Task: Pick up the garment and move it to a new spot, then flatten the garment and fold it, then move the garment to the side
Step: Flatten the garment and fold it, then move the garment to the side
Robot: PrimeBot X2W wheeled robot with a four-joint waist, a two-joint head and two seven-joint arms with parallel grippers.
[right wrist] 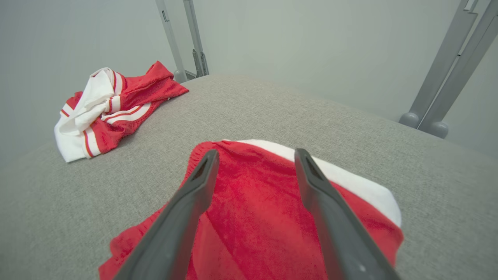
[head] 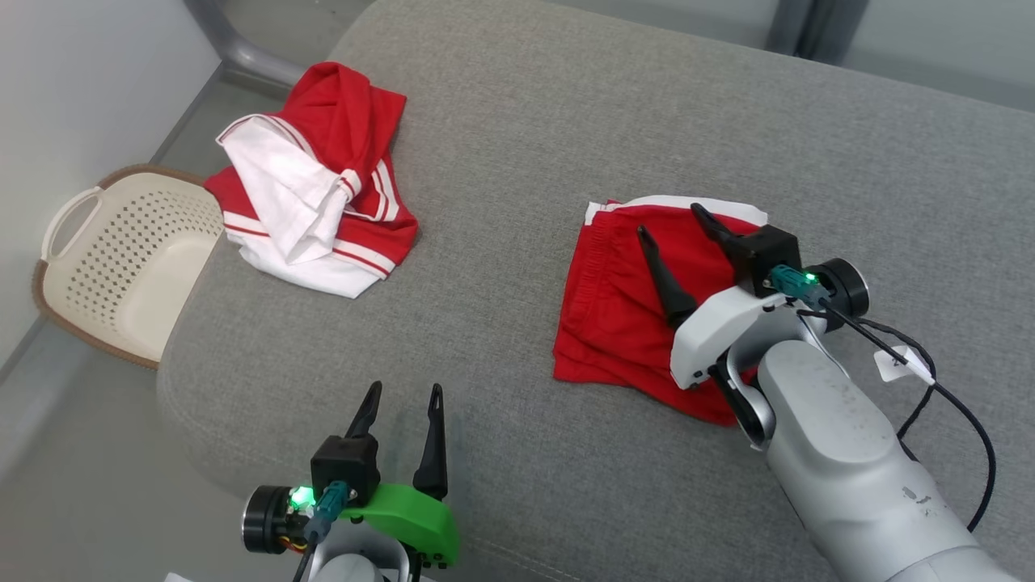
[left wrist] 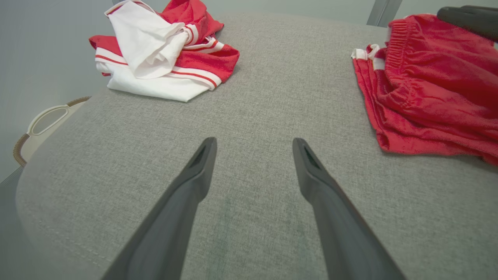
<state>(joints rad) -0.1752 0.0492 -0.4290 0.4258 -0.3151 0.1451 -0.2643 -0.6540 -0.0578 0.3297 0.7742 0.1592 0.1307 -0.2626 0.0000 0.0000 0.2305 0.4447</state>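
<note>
Right gripper (head: 669, 219) is seen with jaws spread wide, nothing held between them. It is positioned over the folded red garment (head: 614, 323), fingers pointed toward its far edge. The fingertips do not touch the cloth.

Folded red garment is laid on the right half of the grey cushioned surface (head: 566, 121), fairly flat, with a white band (right wrist: 350, 179) exposed along the far edge. In the right wrist view the garment (right wrist: 253, 217) is seen directly under and between the fingers of the right gripper (right wrist: 256, 151).

Left gripper (head: 406, 388) is also opened wide and empty, kept over bare grey fabric near the front edge, well apart from both garments. The same is shown in the left wrist view (left wrist: 253, 140), with the folded garment (left wrist: 428, 89) off to its right.

A crumpled red-and-white garment (head: 315, 210) is bunched at the far left of the surface. A cream perforated basket (head: 121, 250) is placed beside the surface's left edge, lower down.
</note>
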